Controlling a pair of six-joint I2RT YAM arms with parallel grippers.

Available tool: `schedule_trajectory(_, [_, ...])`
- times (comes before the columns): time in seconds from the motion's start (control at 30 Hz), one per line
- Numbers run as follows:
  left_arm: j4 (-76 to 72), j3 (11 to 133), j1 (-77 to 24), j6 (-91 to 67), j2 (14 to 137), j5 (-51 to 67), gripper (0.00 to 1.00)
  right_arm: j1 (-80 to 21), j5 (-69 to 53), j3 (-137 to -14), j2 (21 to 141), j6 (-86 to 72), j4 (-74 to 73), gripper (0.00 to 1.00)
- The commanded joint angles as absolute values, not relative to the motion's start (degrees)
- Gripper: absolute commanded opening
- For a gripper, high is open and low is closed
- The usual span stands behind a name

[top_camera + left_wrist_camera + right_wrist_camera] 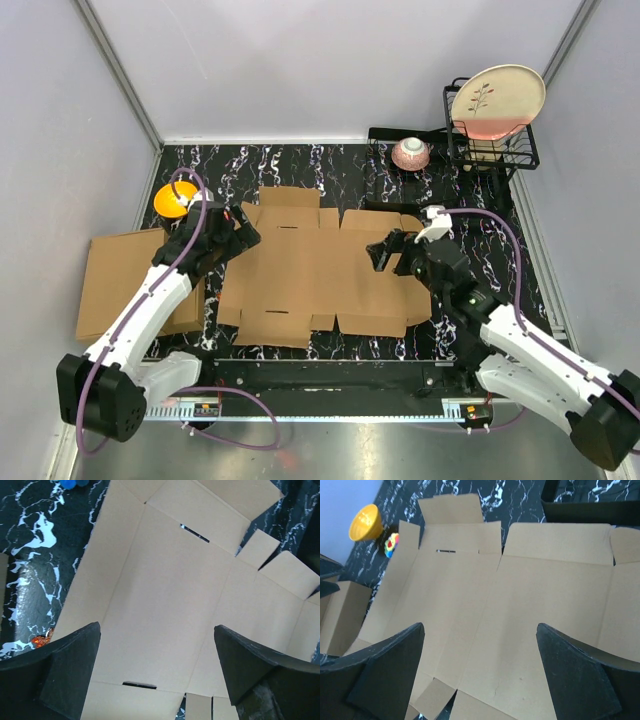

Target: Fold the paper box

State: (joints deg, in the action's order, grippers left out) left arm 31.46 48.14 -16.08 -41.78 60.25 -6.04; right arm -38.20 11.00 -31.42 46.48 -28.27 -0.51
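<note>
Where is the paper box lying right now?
In the top view the paper box lies flat and unfolded mid-table, the left gripper over its left edge, the right gripper over its right half.

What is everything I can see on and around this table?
paper box: one, brown, flat at table centre
cardboard boxes: stack, brown, left edge
yellow bowl: one, yellow, far left
toy: one, multicoloured, beside yellow bowl
small bowl: one, pink and white, far right
plate: one, cream, standing in rack
rack: one, black, far right corner
table: one, black marbled, under everything
left hand: one, black, open over box's left part
right hand: one, black, open over box's right part
</note>
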Motion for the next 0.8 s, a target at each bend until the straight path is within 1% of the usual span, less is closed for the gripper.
schedule_trajectory(0.0, [33.39, 49.92, -14.86, -40.87, 61.95, -11.33, 0.99, -38.14, 8.26, -34.45, 50.61, -27.42, 1.58, 0.99])
schedule_trajectory(0.07, [34.8, 50.53, -12.49, -41.22, 65.73, -11.78, 0.99, -38.23, 7.56, -34.54, 51.67, -27.86, 2.19, 1.0])
schedule_trajectory(0.13, [34.37, 52.29, -9.25, -39.56, 71.68, -9.07, 0.91, -38.14, 6.77, -34.72, 52.82, -28.12, 2.9, 1.0])
schedule_trajectory(0.23, [34.98, 55.89, -5.81, -38.06, 79.24, -3.72, 0.85, -38.23, 4.49, -34.37, 53.26, -28.74, 4.65, 1.0])
schedule_trajectory(0.27, [33.94, 56.25, -5.37, -37.62, 80.41, -2.47, 0.85, -38.23, 3.79, -34.28, 53.26, -29.0, 5.18, 1.0])
schedule_trajectory(0.33, [31.82, 56.34, -4.84, -36.48, 82.43, 1.04, 0.78, -38.23, 2.29, -33.93, 52.82, -28.83, 6.33, 1.0])
schedule_trajectory(0.6, [26.72, 52.48, -4.75, -32.52, 84.72, 3.42, 0.79, -38.23, 1.93, -32.44, 49.92, -27.6, 5.8, 1.0])
schedule_trajectory(0.77, [24.52, 51.06, -4.66, -32.0, 86.92, 6.24, 0.77, -38.15, 1.93, -31.55, 49.92, -28.12, 6.24, 1.0])
